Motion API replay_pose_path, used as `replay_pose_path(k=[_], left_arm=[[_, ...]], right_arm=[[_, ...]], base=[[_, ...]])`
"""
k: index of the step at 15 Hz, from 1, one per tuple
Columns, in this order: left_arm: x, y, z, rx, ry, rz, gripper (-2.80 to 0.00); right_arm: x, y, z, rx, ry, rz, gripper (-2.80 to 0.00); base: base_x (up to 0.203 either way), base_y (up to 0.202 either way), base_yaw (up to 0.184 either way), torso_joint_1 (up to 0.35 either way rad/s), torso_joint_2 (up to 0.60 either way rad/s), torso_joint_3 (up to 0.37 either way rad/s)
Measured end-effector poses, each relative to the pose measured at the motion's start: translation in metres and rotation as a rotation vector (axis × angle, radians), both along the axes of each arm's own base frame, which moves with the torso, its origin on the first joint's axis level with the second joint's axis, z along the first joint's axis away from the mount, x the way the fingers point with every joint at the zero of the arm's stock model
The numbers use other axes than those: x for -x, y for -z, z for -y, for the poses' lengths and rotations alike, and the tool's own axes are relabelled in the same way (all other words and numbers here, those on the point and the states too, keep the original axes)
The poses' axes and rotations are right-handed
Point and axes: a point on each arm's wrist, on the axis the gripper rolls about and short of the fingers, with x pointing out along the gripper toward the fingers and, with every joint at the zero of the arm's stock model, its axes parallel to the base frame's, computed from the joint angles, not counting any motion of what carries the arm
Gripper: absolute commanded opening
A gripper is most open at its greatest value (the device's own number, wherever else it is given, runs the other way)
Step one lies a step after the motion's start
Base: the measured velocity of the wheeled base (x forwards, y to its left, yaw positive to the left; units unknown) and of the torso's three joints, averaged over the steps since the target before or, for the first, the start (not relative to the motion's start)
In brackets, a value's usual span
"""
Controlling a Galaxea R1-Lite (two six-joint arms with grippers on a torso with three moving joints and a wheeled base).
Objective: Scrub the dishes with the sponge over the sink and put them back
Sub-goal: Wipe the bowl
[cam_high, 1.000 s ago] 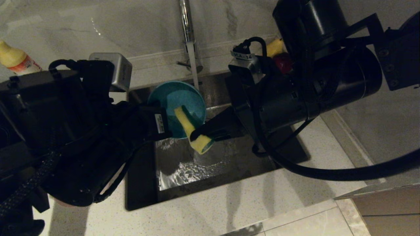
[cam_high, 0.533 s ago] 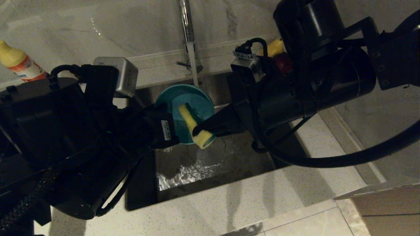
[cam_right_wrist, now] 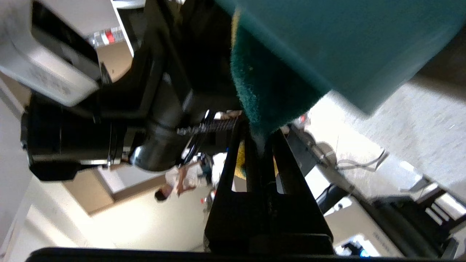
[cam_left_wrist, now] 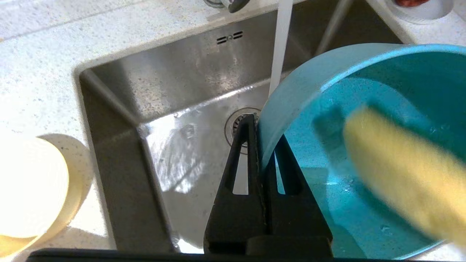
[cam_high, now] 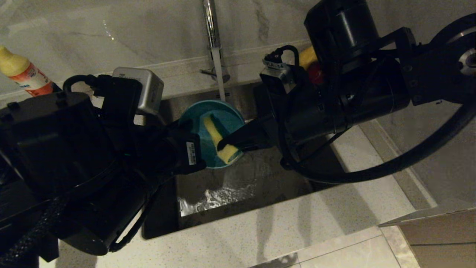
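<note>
A: Both arms have shifted slightly since a second ago, and the light blue bowl [cam_high: 208, 123] went with them. It is tipped on its side over the sink [cam_high: 238, 186], its opening facing the right arm. The sponge [cam_high: 220, 140], which hung below the bowl's lower rim, now lies almost wholly inside the hollow.

B: Who holds what?

A: Left gripper [cam_high: 187, 143]: clamped on the bowl's rim. The left wrist view shows one finger inside the wall and one outside, pinching it tight [cam_left_wrist: 263, 153]. Right gripper [cam_high: 232, 141]: closed on the sponge near its lower end, with the yellow foam body slanting up across the bowl's inner face.

B: And the green side?

A: In the right wrist view the dark green scouring face [cam_right_wrist: 262, 87] sits pinched between the fingertips, close against the bowl's teal wall [cam_right_wrist: 327, 40].

B: Is water running?

A: Yes. A thin stream [cam_high: 220, 80] falls from the chrome tap [cam_high: 210, 26] just behind the bowl's upper rim, and the sink floor below is wet and glinting. The drain strainer [cam_left_wrist: 238, 125] shows beside the left fingertips in the left wrist view.

B: Other dishes?

A: A pale yellow bowl [cam_left_wrist: 29, 189] stands on the speckled counter [cam_high: 282, 230] beside the sink. A yellow-capped bottle [cam_high: 22, 72] stands at the far left by the wall.
</note>
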Motion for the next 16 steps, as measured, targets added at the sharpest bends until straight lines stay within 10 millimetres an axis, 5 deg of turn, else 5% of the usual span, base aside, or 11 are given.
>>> replay_pose_path(k=[16], left_arm=[[-0.002, 0.011, 0.0, -0.09, -0.032, 0.004, -2.8]], right_arm=[[-0.001, 0.016, -0.023, 0.041, 0.013, 0.017, -2.8]], base=[[0.0, 0.0, 0.0, 0.0, 0.0, 0.0]])
